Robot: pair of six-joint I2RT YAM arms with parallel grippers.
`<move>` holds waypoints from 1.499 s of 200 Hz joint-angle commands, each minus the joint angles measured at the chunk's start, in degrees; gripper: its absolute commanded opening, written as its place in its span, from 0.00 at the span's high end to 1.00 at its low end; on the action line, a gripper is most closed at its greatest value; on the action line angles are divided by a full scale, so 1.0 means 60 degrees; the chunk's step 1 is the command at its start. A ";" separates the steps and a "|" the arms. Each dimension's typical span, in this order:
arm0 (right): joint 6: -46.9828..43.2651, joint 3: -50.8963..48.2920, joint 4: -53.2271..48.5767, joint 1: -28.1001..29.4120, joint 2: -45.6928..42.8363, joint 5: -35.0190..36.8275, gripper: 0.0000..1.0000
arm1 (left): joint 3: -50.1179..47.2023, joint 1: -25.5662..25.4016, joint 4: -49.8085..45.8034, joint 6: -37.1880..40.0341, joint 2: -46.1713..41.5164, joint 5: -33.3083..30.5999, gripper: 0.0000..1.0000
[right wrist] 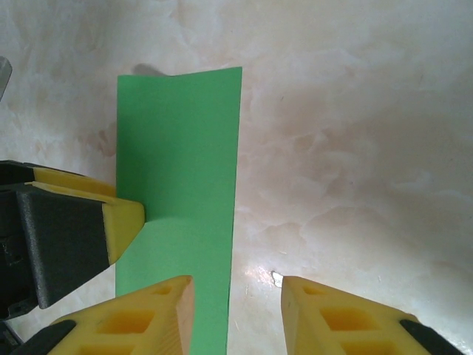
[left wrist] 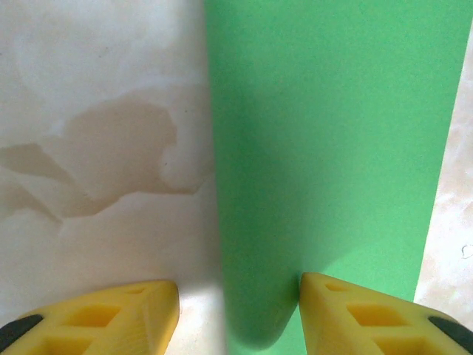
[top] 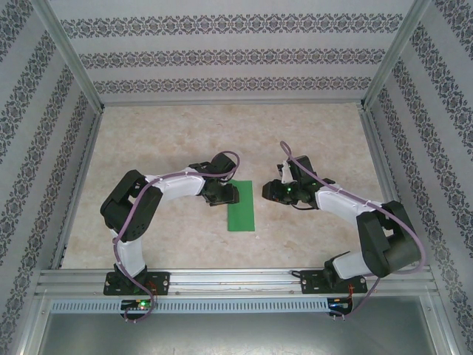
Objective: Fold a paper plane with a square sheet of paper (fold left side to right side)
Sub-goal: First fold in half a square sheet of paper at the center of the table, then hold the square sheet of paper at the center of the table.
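The square sheet of paper [top: 241, 205] lies flat on the table as a narrow bright green strip, about twice as long as wide. My left gripper [top: 225, 194] stands low at the strip's upper left edge. In the left wrist view the gripper [left wrist: 238, 310] is open: one yellow fingertip [left wrist: 355, 314] is over the paper [left wrist: 332, 148], the other over bare table. My right gripper [top: 275, 191] hangs just right of the strip. In the right wrist view it [right wrist: 236, 310] is open astride the paper's [right wrist: 181, 148] right edge, holding nothing. The left gripper's fingertip [right wrist: 122, 225] touches the strip there.
The tabletop [top: 170, 148] is pale marbled stone, ringed by aluminium rails [top: 222, 279] and patterned walls. A tiny white fleck [right wrist: 277, 279] lies on the table beside my right gripper's fingertip. Free room stretches behind and to both sides of the paper.
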 commanded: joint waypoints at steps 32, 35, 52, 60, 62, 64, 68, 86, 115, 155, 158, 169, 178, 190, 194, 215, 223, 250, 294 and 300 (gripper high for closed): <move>0.0669 -0.0041 0.1165 0.0559 0.0961 -0.1593 0.82 | -0.0430 -0.0599 0.1487 0.0141 0.1504 0.0535 0.50; 0.0729 -0.0038 0.1272 0.0605 0.1045 -0.1661 0.84 | -0.0434 -0.0596 0.1487 0.0141 0.1504 0.0535 0.51; 0.1113 -0.0037 0.1901 0.0837 0.1472 -0.1928 0.94 | -0.0425 -0.0603 0.1487 0.0133 0.1491 0.0527 0.51; 0.1246 -0.0010 0.2103 0.0942 0.1662 -0.1952 0.98 | -0.0446 -0.0598 0.1487 0.0126 0.1489 0.0525 0.51; 0.1276 0.0003 0.2153 0.0970 0.1708 -0.1968 0.99 | -0.0448 -0.0600 0.1487 0.0137 0.1489 0.0521 0.50; 0.1294 0.0017 0.2188 0.0991 0.1753 -0.1961 1.00 | -0.0452 -0.0596 0.1487 0.0132 0.1489 0.0520 0.51; 0.1323 0.0052 0.2235 0.1023 0.1841 -0.1973 1.00 | -0.0453 -0.0595 0.1479 0.0129 0.1493 0.0520 0.50; 0.1390 0.0207 0.2336 0.1229 0.2212 -0.1932 1.00 | -0.0436 -0.0595 0.1472 0.0131 0.1489 0.0520 0.51; 0.1451 0.0271 0.2259 0.1400 0.2604 -0.1623 1.00 | -0.0436 -0.0595 0.1487 0.0134 0.1476 0.0520 0.51; 0.1312 0.0243 0.1573 0.1399 0.2928 -0.1090 1.00 | -0.0549 -0.0606 0.1607 0.0110 0.1283 0.0513 0.51; 0.1306 0.0230 0.1550 0.1394 0.2957 -0.1074 1.00 | -0.0582 -0.0604 0.1628 0.0098 0.1240 0.0506 0.51; 0.1283 0.0198 0.1448 0.1391 0.3053 -0.0997 1.00 | -0.0664 -0.0595 0.1691 0.0079 0.1073 0.0468 0.51; 0.1241 0.0168 0.1350 0.1403 0.3119 -0.0925 1.00 | -0.0745 -0.0582 0.1692 0.0077 0.0845 0.0394 0.51; 0.1153 0.0154 0.1190 0.1390 0.3190 -0.0826 1.00 | -0.0875 -0.0531 0.1704 0.0115 0.0468 0.0237 0.49; 0.1128 0.0153 0.1154 0.1394 0.3209 -0.0793 1.00 | -0.0936 -0.0515 0.1706 0.0123 0.0303 0.0175 0.49; 0.1002 0.0139 0.0933 0.1394 0.3282 -0.0589 1.00 | -0.1188 -0.0373 0.1667 0.0282 -0.0661 -0.0112 0.45; 0.0956 0.0164 0.0840 0.1393 0.3297 -0.0506 1.00 | -0.1261 -0.0322 0.1613 0.0364 -0.1065 -0.0241 0.43; 0.0827 0.0212 0.0599 0.1383 0.3374 -0.0306 1.00 | -0.1562 -0.0215 0.1667 0.0654 -0.2307 -0.0490 0.40; 0.0697 0.0224 0.0374 0.1368 0.3355 -0.0073 1.00 | -0.2224 -0.0200 0.2894 0.1038 -0.3230 0.0679 0.48; 0.0690 0.0220 0.0373 0.1365 0.3359 -0.0062 1.00 | -0.2292 -0.0200 0.3198 0.1034 -0.3169 0.0976 0.51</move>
